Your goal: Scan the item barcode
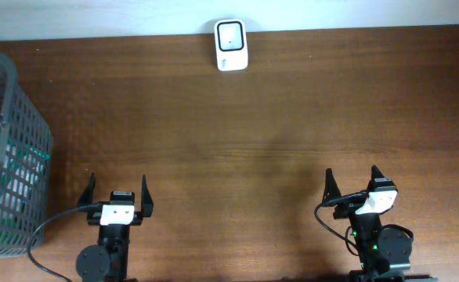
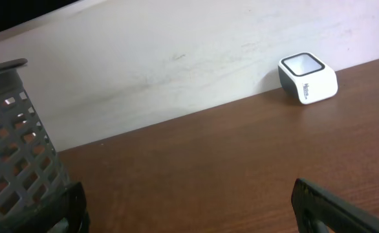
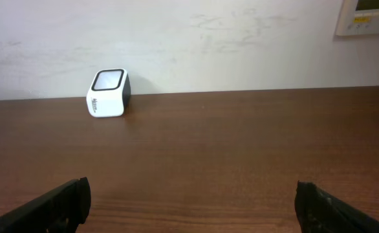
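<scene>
My left fingers (image 1: 117, 182) and right fingers (image 1: 352, 174) are spread, empty; I want the left pair dipping into the basket (image 1: 26, 133) to their left, gripping barcode-outward.

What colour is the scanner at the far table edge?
Scanner white, dark grey rear; right wrist view shows best.

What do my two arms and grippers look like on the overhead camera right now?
The left arm and right arm are black with round joint housings. The left gripper and right gripper each have two black pointed fingers on a white block with small dark markings. A black cable loops from the left arm; another curls beside the right arm, where a green light glows.
</scene>
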{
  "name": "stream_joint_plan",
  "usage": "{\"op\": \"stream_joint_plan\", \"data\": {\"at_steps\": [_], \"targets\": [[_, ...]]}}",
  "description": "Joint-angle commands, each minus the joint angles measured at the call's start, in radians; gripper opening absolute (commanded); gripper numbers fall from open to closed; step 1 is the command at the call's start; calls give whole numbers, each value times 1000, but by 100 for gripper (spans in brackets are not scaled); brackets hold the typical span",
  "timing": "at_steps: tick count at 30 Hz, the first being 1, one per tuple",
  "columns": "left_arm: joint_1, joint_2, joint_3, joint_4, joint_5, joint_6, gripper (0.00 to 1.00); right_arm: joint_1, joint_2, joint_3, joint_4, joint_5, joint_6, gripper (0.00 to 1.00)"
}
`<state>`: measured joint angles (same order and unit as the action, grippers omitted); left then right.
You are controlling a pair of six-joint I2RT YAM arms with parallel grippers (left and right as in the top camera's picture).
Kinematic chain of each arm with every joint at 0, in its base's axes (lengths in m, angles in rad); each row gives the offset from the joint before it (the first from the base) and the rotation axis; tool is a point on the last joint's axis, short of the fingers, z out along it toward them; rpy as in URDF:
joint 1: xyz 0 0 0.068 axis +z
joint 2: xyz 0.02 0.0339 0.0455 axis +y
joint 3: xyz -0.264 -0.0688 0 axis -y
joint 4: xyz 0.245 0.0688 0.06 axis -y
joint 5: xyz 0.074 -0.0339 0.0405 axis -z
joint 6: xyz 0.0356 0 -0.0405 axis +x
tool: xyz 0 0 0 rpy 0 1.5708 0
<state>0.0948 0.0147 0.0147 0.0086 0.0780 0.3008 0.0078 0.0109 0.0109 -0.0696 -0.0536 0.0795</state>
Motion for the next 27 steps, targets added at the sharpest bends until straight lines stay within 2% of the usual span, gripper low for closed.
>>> {"op": "stream_joint_plan", "data": {"at_steps": [1,8,16,19,27], "targets": [[6,-3,25,5,11,19,99,-2,-6,-5,-5,-2,6,98],[6,41,84,5,12,18,99,-2,-6,-5,-5,-2,6,98],[6,290,276,5,53,18,99,-2,-6,-5,-5,-2,6,98],[6,438,397,-2,91,14,99,-2,-6,-5,-5,-3,6,98],[6,910,901,-253,301,7,99,-2,-6,-5,-5,-2,6,98]]}}
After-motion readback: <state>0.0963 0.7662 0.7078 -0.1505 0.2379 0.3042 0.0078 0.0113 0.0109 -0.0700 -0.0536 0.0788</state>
